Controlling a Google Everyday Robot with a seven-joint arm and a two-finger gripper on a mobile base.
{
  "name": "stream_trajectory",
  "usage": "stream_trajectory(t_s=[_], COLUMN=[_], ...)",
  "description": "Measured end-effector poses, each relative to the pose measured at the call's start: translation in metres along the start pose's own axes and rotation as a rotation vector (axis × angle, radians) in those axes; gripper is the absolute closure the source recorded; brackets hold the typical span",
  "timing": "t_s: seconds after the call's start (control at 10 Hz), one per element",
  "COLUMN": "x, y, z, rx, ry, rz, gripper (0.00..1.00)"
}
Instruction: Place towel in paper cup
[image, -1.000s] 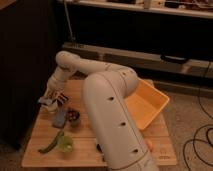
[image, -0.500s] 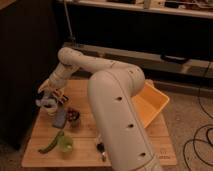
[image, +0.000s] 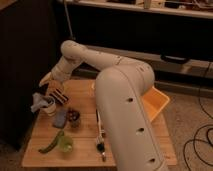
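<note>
The gripper (image: 46, 80) hangs over the table's far left corner, just above and beside the paper cup (image: 50, 106); its jaws are part open. The towel (image: 38, 101), pale blue, sits bunched in and over the cup's mouth, at the left edge of the wooden table (image: 80, 150). A striped packet (image: 58, 94) lies just beside the cup, a grey cloth (image: 60, 118) and a dark cup (image: 74, 116) nearer the middle. A green cup (image: 65, 143) and green pod (image: 51, 143) sit near the front left edge. An orange bin (image: 157, 102) overhangs the right edge. The arm covers the middle.
</note>
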Motion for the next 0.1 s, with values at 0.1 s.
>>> stream_trajectory(t_s=[0.1], x=[-0.0008], y=[-0.0098], z=[-0.0113], rx=[-0.014], ry=[-0.028], rz=[0.015], gripper=[0.30])
